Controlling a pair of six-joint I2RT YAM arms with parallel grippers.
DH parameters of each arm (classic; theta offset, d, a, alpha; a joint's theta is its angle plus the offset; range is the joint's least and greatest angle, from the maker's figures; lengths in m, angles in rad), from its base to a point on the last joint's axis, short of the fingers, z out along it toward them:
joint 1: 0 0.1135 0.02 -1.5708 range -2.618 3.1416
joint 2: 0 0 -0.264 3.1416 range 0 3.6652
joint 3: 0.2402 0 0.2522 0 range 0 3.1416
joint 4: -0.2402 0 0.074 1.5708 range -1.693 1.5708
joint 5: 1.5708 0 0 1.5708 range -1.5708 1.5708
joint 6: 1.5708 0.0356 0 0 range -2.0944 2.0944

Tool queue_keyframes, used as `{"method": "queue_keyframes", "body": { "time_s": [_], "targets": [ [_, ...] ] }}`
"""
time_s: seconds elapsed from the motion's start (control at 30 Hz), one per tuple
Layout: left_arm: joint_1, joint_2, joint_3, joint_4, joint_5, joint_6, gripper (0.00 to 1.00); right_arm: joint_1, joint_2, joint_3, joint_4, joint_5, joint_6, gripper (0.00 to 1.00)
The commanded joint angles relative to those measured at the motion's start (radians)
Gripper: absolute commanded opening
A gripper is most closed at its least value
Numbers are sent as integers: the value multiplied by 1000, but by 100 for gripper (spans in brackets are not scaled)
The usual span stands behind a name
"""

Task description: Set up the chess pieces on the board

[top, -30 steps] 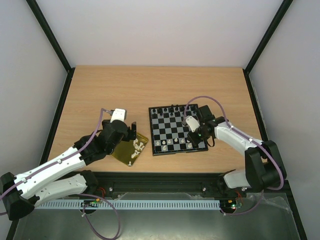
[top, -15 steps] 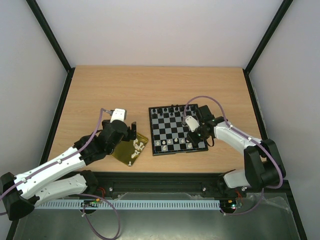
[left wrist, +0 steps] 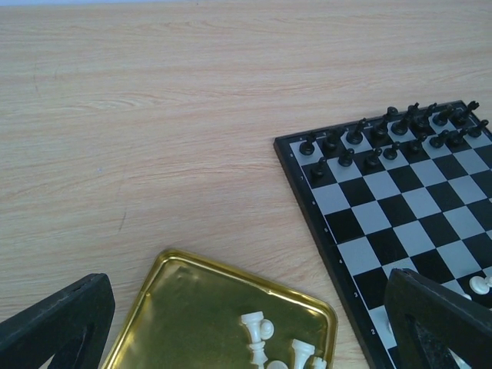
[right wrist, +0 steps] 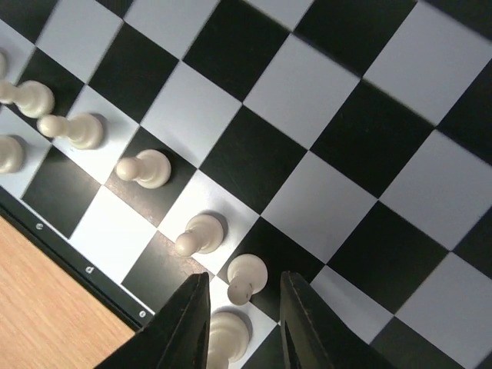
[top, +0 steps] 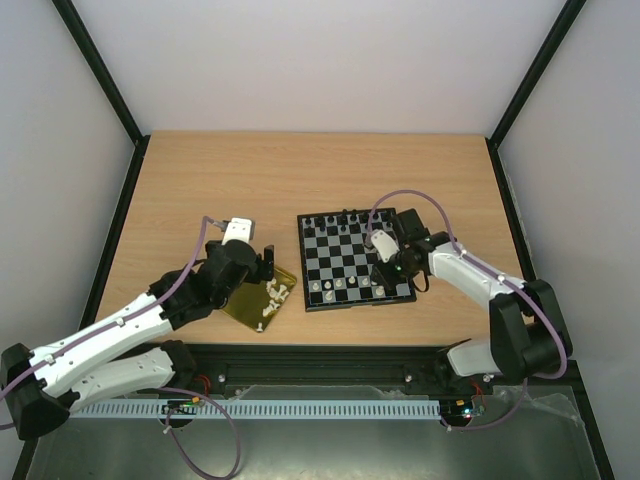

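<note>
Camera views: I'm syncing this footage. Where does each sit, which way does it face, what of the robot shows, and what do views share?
Top external: above and behind the bases, looking down on the table, left arm and right arm showing.
Left wrist: over the gold tray, facing across the board toward the black pieces; the left jaws open at the lower corners.
Right wrist: looking steeply down at white pawns; the right jaws parted at the bottom edge.
Shared: the board appears in all three.
</note>
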Motion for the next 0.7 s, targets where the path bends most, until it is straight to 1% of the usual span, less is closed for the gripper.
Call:
{"method": "queue_keyframes", "body": {
  "time_s": [0.0,0.13,0.23,0.27,0.37,0.43,0.5,0.6,0.67],
  "targets": [
    [7,26,25,-54,36,-44,99,-3,-78,74,-75,-17,32,29],
    [14,88,86,-195,54,-174,99,-4,-146,113,-93,-30,65,32],
    [15,148,131,-298,84,-218,99,-4,-202,108,-78,-52,92,34],
    [15,165,144,-314,93,-209,99,-4,-217,97,-68,-56,95,35],
    [10,179,164,-320,81,-146,99,-4,-258,48,-25,-50,101,37],
    [9,143,140,-283,48,-115,99,-4,-268,24,-6,-51,104,38],
    [14,105,109,-230,47,-81,99,-4,-274,12,-3,-60,101,39],
    [25,110,106,-217,-5,-97,99,-4,-299,-7,8,-59,96,39],
    [36,186,135,-304,-107,-198,99,-4,-316,-14,12,-62,95,40]
  ]
}}
